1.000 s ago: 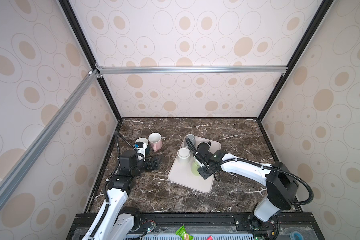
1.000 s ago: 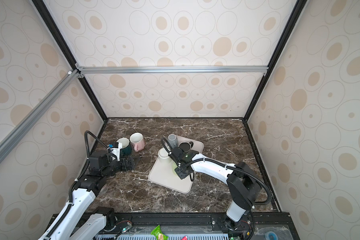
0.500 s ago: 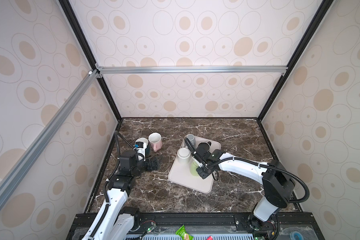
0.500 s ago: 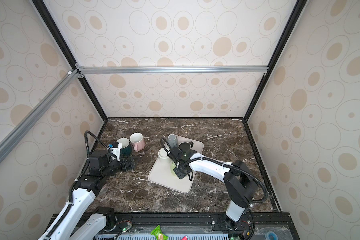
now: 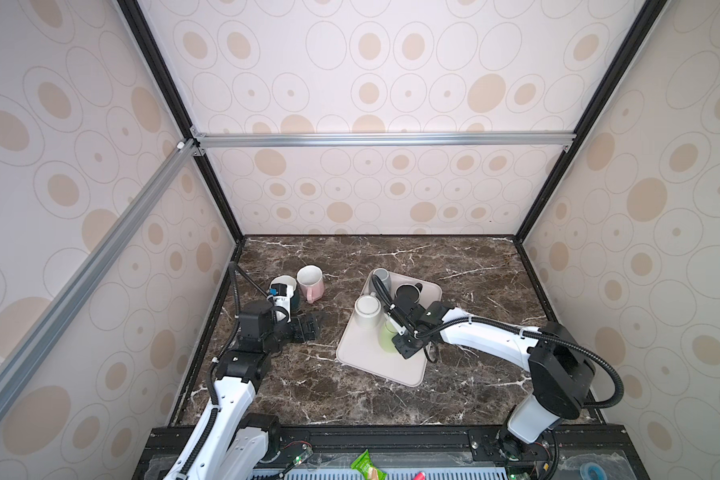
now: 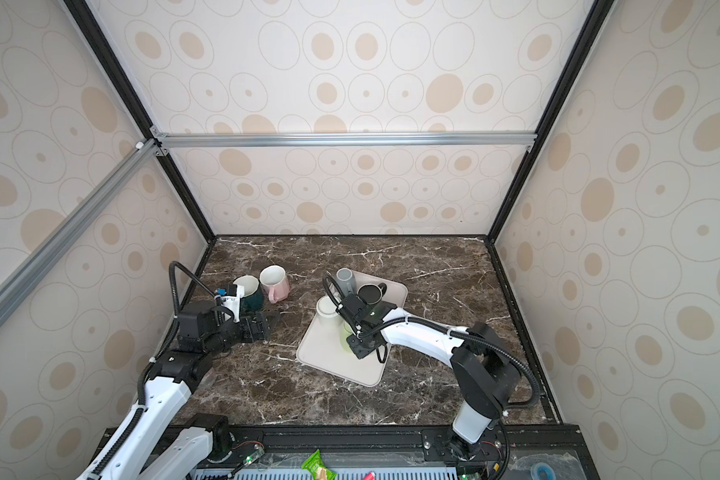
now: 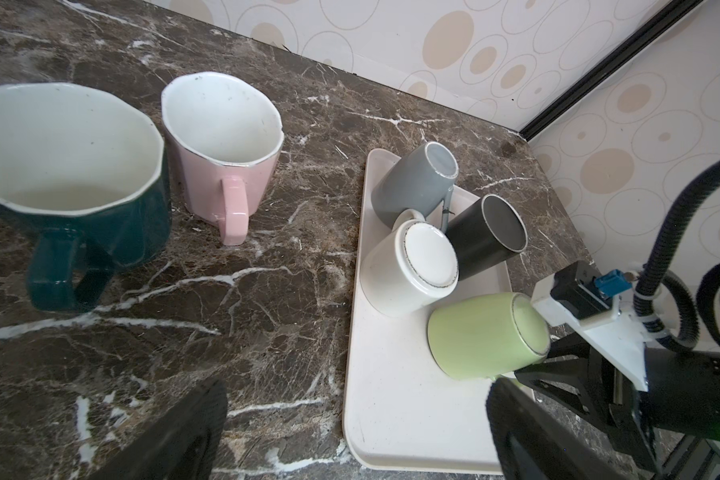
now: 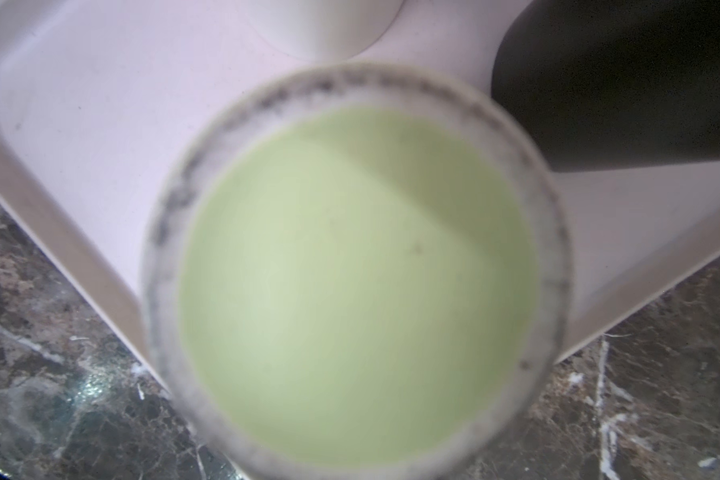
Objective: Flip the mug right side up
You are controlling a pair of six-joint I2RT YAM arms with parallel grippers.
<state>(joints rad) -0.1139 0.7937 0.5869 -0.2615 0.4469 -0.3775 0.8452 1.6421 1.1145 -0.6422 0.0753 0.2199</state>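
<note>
Green mug (image 7: 483, 336) bottom-up on beige tray (image 5: 375, 365), right gripper (image 7: 543, 365) against its 3 o'clock side, grip unclear, left gripper (image 5: 314, 324) spread wide at tray's 9 o'clock.

Light: I see soft, even brightness in both top views.
Glare: small sheen on the counter (image 8: 88, 386), right wrist view.
Blur: the green mug (image 8: 358, 282) there is out of focus.
Edges: my left wrist view bows at its borders.
</note>
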